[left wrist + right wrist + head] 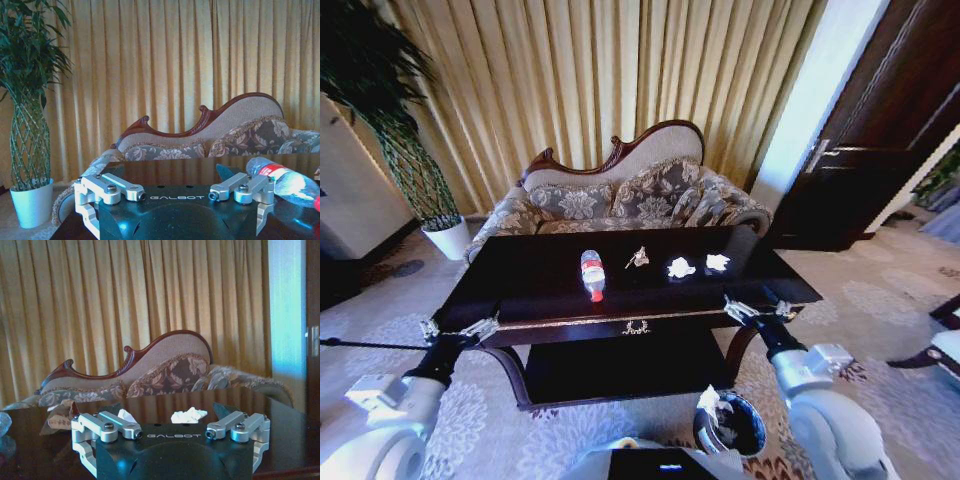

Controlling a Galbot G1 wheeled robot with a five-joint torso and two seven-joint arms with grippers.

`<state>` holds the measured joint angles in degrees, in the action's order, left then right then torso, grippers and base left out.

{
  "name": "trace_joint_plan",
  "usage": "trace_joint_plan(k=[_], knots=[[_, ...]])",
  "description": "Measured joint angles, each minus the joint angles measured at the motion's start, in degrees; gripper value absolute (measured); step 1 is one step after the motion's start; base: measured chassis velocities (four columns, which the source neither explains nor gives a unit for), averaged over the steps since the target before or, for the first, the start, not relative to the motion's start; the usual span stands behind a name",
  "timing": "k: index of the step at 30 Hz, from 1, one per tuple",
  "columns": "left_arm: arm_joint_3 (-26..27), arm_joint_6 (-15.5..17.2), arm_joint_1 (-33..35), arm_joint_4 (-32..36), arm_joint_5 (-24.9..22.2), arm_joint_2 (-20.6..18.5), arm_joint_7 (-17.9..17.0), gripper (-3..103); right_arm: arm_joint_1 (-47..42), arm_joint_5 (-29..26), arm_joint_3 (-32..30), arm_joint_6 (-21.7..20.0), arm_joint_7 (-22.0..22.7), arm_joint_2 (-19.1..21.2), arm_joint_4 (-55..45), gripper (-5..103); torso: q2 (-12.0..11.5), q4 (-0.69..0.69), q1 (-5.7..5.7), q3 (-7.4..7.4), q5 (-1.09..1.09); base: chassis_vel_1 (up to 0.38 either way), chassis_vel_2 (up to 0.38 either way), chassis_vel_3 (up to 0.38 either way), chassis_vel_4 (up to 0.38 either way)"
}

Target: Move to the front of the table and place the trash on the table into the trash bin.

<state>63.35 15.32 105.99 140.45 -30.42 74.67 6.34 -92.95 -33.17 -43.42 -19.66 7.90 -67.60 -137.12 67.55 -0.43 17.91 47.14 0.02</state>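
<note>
Nearest the head camera stood the trash bin, on the carpet by the right arm. Both grippers — left gripper and right gripper — hovered at the table's near edge, fingers spread wide, holding nothing. On top lay the bottle, a greyish wrapper and two paper wads, in a row left to right.

Left wrist view: the bottle lay just beyond the open fingers.

Right wrist view: both paper wads lay ahead — sofa behind.
</note>
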Motion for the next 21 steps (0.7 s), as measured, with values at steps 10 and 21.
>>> trace_joint_plan(k=[10, 21], knots=[[0.8, 3.0, 0.5, 2.8, -1.0, 0.5, -1.9, 100, 24.9, -12.6, 6.7, -10.0, 5.2, 16.8, 21.1, 100, -0.1, 0.0, 0.13, 0.06, 0.0, 0.02, -0.024, -0.02, 0.015], [0.3, 4.0, 0.4, 2.9, -0.6, 2.1, -2.8, 100, 42.9, -10.5, 20.0, -15.0, 5.3, 19.9, 35.7, 100, -0.1, 0.01, 0.1, 0.05, -0.02, 0.0, 0.0, 0.0, 0.0]])
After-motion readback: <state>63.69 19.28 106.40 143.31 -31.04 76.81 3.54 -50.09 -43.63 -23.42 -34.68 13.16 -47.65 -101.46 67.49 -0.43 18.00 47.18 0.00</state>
